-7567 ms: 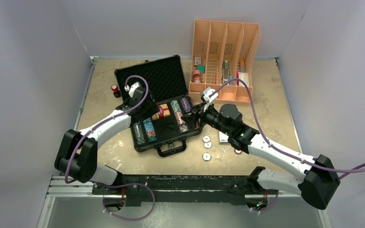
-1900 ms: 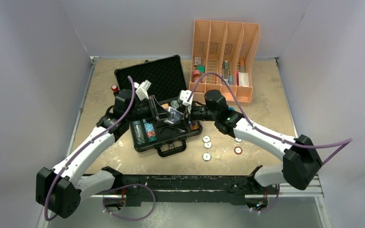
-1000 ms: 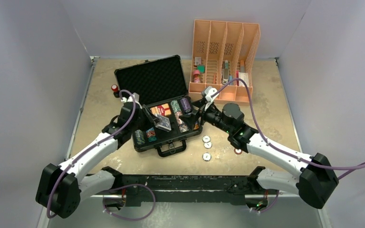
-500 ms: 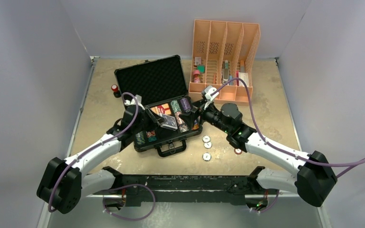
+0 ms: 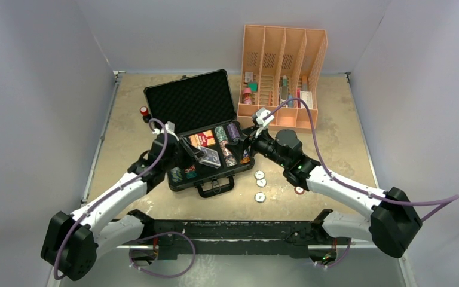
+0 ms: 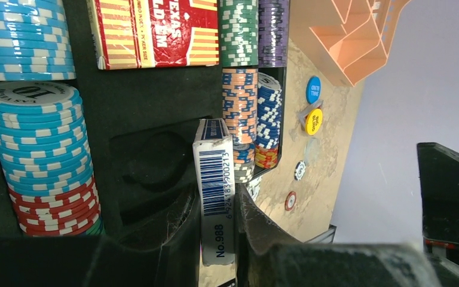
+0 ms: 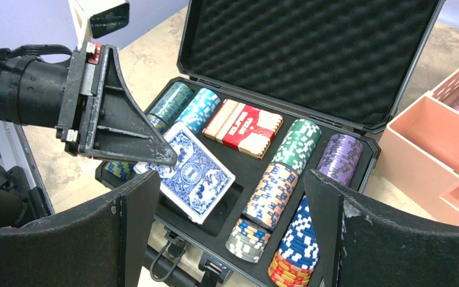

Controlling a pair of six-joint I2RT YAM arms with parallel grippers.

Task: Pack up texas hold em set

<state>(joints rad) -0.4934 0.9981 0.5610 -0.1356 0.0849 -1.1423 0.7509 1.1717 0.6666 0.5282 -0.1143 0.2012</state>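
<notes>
Packing partly done: chips (image 7: 275, 191) and red deck (image 7: 244, 127) sit in the open briefcase (image 7: 311, 54) at mid-table; left hand (image 6: 217, 203) grips the blue deck (image 7: 191, 173) above its empty slot (image 6: 155, 173), right hand (image 7: 232, 197) wide, dealer buttons (image 5: 260, 175) unpacked on the table beside the case

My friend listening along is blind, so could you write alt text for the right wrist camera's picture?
The left gripper holds a blue-backed card deck tilted over an empty foam slot in the open black briefcase. Around it lie a red card deck and rows of coloured poker chips; an orange organizer stands at right.
</notes>
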